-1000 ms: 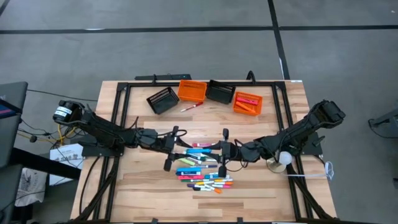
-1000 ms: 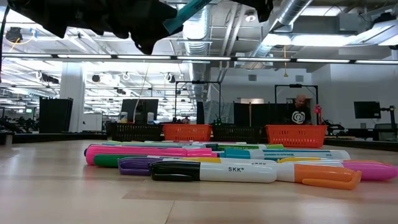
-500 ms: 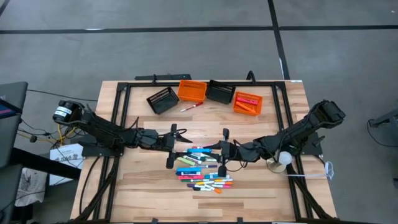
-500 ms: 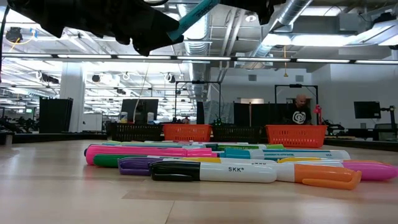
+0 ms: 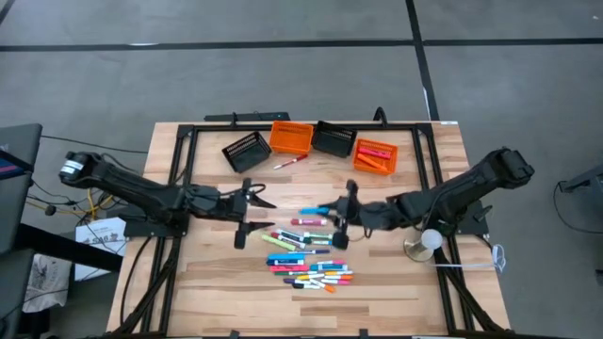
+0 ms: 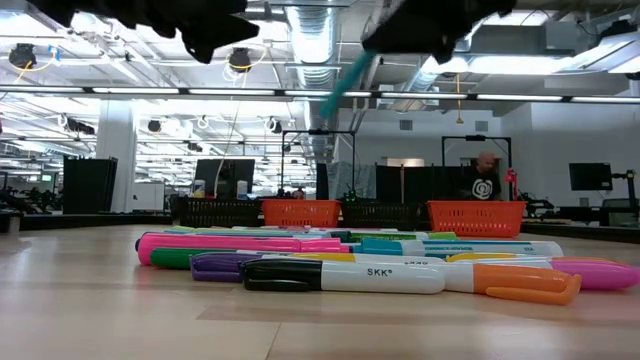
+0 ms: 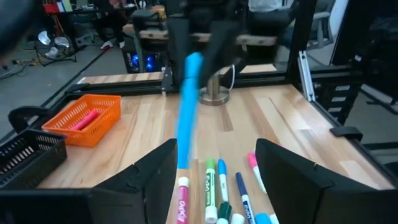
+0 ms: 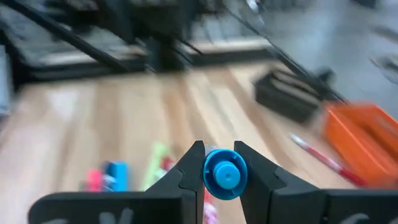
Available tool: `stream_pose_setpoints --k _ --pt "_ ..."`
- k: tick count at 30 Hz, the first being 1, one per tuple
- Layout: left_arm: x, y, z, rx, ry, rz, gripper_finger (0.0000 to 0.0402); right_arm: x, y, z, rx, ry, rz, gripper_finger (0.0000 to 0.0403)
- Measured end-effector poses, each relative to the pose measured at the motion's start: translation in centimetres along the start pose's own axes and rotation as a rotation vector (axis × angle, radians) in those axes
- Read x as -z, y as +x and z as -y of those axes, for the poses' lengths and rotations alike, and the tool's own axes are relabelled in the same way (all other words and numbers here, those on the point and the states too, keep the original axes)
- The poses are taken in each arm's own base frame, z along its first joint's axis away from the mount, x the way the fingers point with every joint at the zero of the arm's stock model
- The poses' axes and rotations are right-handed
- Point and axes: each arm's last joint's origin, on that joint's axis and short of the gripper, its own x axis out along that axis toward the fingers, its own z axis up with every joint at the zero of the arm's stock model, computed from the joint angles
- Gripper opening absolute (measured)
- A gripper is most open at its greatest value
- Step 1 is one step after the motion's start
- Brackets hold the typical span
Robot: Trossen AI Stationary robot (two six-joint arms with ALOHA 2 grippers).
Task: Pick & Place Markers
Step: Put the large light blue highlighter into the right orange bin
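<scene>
A blue marker is held by my right gripper above the table's middle, just beyond the pile's far edge. In the low view it shows teal, slanting down from the dark gripper above. The other markers lie in a loose pile on the wood; in the low view they rest on their sides. My left gripper hovers open to the left of the pile, its fingers wide apart and pointing at the held marker. My right gripper pinches the blue marker by its rear end between the two fingers. The fingers come from the table's right, and the marker sticks out ahead of them toward the left. It is lifted clear, with its free end tipped downward.
Along the far edge stand a black bin, an orange bin, a second black bin and an orange bin with markers in it. A red marker lies near them. A white ball on a metal base stands at the right.
My right gripper has carried the blue marker toward the far edge, away from the pile, and the marker's free end has tipped lower. My left gripper has drawn back toward the table's left and far side, staying open.
</scene>
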Motion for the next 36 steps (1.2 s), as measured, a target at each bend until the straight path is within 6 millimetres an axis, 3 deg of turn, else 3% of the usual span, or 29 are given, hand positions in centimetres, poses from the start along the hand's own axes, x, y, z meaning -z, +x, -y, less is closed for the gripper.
stream_pose_setpoints --k 4,9,15,24,36 --pt "0.0 -0.3 0.0 0.005 -0.026 -0.001 0.0218 0.2 -0.8 3.7 0.119 0.064 -0.134 0.0056" --pt "1.4 -0.3 -0.1 0.000 -0.021 -0.042 0.0218 0.9 -2.1 8.5 0.292 0.167 -0.288 0.0056" --pt "2.0 -0.3 -0.5 -0.020 -0.025 -0.050 0.0218 1.6 -3.5 12.6 0.410 0.255 -0.409 0.0056" --pt "1.9 -0.3 -0.5 -0.020 -0.028 -0.037 0.0218 3.0 -4.7 16.1 0.561 0.300 -0.568 0.0056" --pt "1.8 -0.3 -0.5 -0.020 -0.038 -0.031 0.0218 4.2 -5.8 18.5 0.672 0.348 -0.702 0.0065"
